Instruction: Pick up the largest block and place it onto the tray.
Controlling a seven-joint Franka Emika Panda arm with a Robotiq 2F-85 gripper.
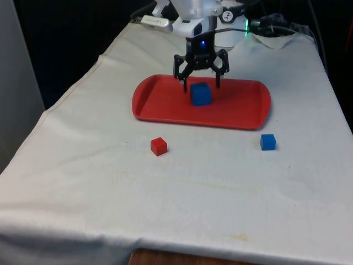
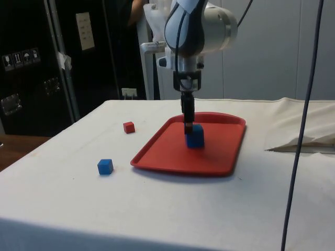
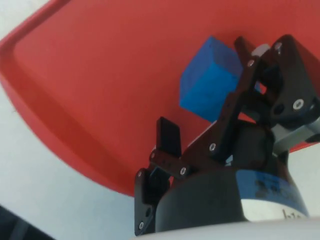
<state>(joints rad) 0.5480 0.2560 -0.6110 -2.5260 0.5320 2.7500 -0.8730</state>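
Note:
The largest block, a blue cube (image 1: pixel 201 94) (image 2: pixel 194 135) (image 3: pixel 210 77), rests on the red tray (image 1: pixel 165 105) (image 2: pixel 167 154) (image 3: pixel 85 75) near its middle. My gripper (image 1: pixel 201 84) (image 2: pixel 188 124) hangs open just above the cube, one finger on each side of its top and not touching it. In the wrist view the fingers (image 3: pixel 167 136) stand apart, the cube lying beyond them on the tray floor.
A small red cube (image 1: pixel 159 146) (image 2: pixel 129 127) lies on the white cloth in front of the tray toward the front view's left. A small blue cube (image 1: pixel 268 142) (image 2: pixel 105 167) lies toward the front view's right. Folded cloth (image 2: pixel 301 138) sits beyond the tray.

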